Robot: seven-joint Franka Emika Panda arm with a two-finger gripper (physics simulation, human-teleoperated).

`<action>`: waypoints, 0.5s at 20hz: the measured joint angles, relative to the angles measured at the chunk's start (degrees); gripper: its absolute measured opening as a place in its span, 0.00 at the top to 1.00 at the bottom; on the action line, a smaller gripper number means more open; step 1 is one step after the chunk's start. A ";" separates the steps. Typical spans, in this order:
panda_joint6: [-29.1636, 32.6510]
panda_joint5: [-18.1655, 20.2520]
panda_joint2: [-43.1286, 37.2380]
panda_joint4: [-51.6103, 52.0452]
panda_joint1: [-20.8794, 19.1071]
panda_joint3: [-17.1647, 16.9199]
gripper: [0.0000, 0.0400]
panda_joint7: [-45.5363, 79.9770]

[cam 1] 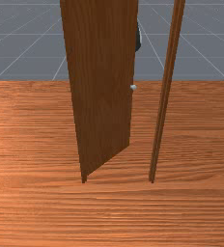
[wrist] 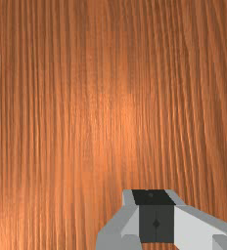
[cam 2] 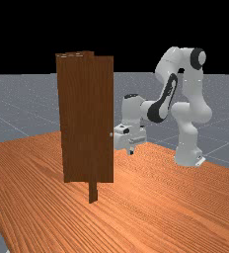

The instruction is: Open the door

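- Door [cam 1: 102,87]: upright, ajar, angled toward the arm's side; free edge well apart from the frame post [cam 1: 163,91] at the front view's right.
- Knob [cam 1: 133,87]: at the door's free edge.
- Gripper [cam 2: 131,151]: above the table [cam 2: 185,207], pointing down, toward the far view's right of the door; fingertips pressed together.

1. wooden tabletop [cam 1: 191,217], orange-brown, streaky darker grain, seen in front, far and wrist views
2. glare patch [wrist: 127,117], paler orange, on tabletop, soft edges
3. floor [cam 1: 27,43], blue-grey, thin pale grid lines, beyond tabletop's edge in front view, both sides in far view
4. backdrop [cam 2: 22,34], plain black, above floor's horizon, far view
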 joint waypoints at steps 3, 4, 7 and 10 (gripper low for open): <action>1.66 -3.60 -6.70 -8.07 0.22 -0.63 1.00 2.69; 1.70 -6.44 -6.83 -8.21 -0.06 0.37 1.00 8.42; -0.02 -6.23 -5.48 -6.23 2.81 6.67 1.00 38.21; -2.46 -7.17 -0.37 0.57 10.76 12.43 1.00 58.35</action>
